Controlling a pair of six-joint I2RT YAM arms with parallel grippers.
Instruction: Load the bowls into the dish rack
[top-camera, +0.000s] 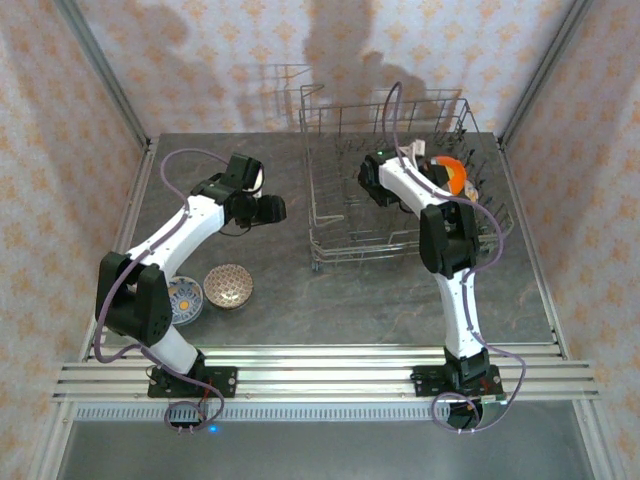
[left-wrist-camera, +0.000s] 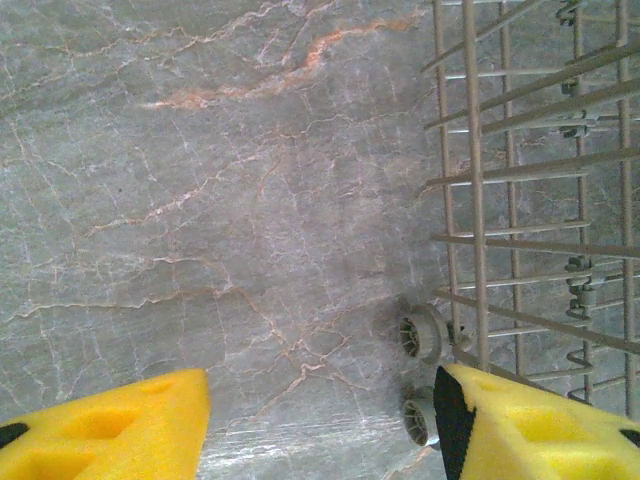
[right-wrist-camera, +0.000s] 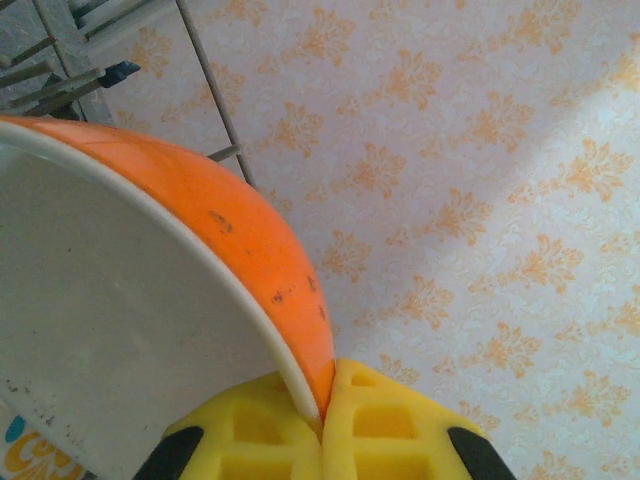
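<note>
Orange bowl (right-wrist-camera: 255, 245) pinched by R gripper (right-wrist-camera: 322, 405), prob. over dish rack (top-camera: 340, 225); L gripper (left-wrist-camera: 320, 415) open, empty.

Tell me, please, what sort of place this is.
Probably a staged robot test cell rather than a real kitchen: orange-floral wallpaper panels set in bare metal framing, a grey marble-look tabletop, and a large grey wire dish rack on it.

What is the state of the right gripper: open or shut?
Shut on the orange bowl: the right gripper has both yellow pads pressed against the bowl's rim.
</note>
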